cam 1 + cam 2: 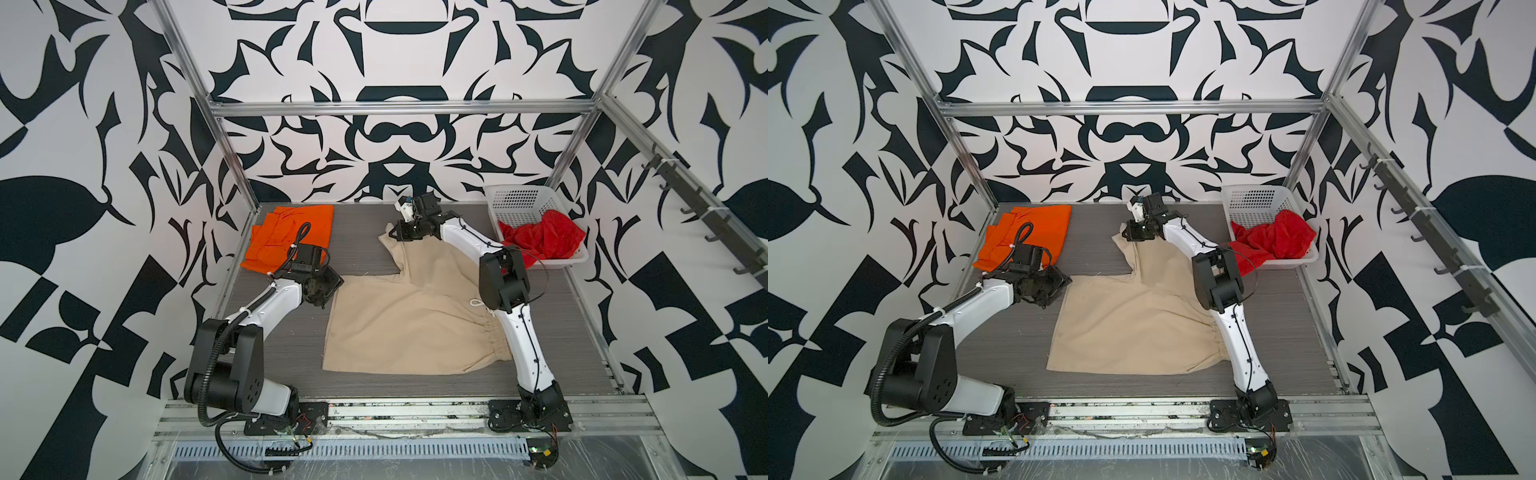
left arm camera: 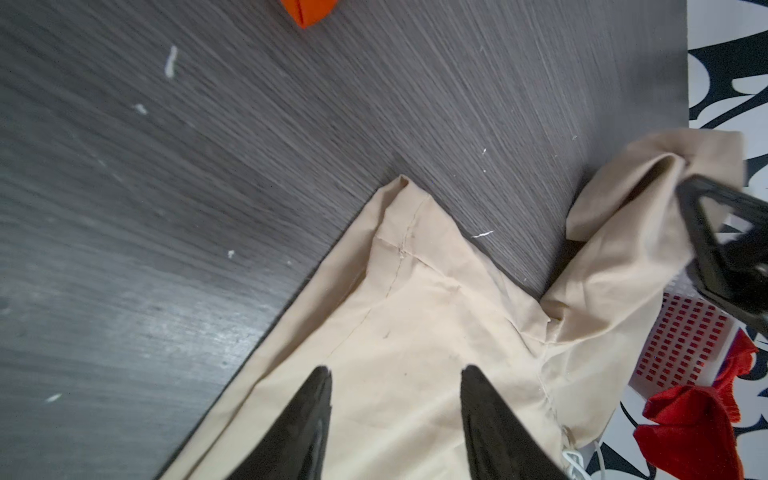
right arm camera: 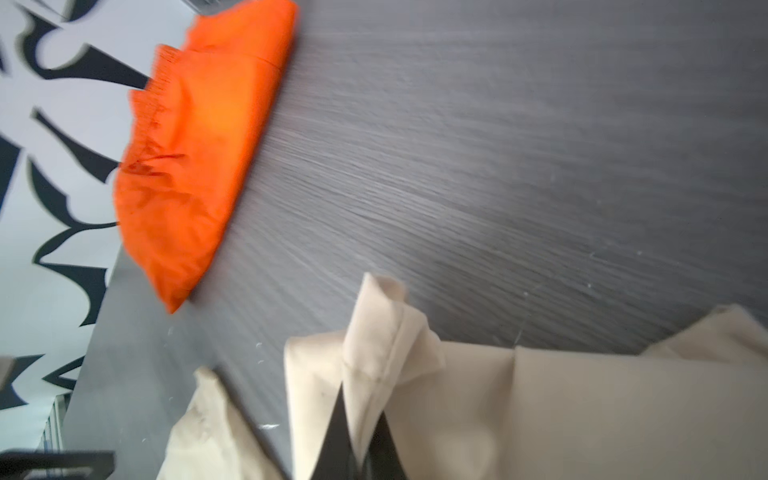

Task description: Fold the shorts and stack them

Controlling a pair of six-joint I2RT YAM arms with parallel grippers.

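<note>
The beige shorts (image 1: 415, 320) (image 1: 1133, 328) lie spread out mid-table, waistband toward the right arm. My right gripper (image 1: 395, 233) (image 3: 362, 401) is shut on the hem corner of the far leg, which is lifted slightly off the table. My left gripper (image 1: 330, 291) (image 2: 397, 369) stands open just over the corner of the near leg, with nothing between its fingers. The orange shorts (image 1: 291, 232) (image 3: 191, 158) lie folded at the back left. The red shorts (image 1: 544, 239) (image 1: 1275, 243) sit crumpled in the basket.
The white perforated basket (image 1: 515, 201) (image 1: 1252, 203) stands at the back right corner, against the patterned wall. Metal frame posts run along the table's edges. Bare grey tabletop (image 1: 357, 224) shows between the orange shorts and the right gripper.
</note>
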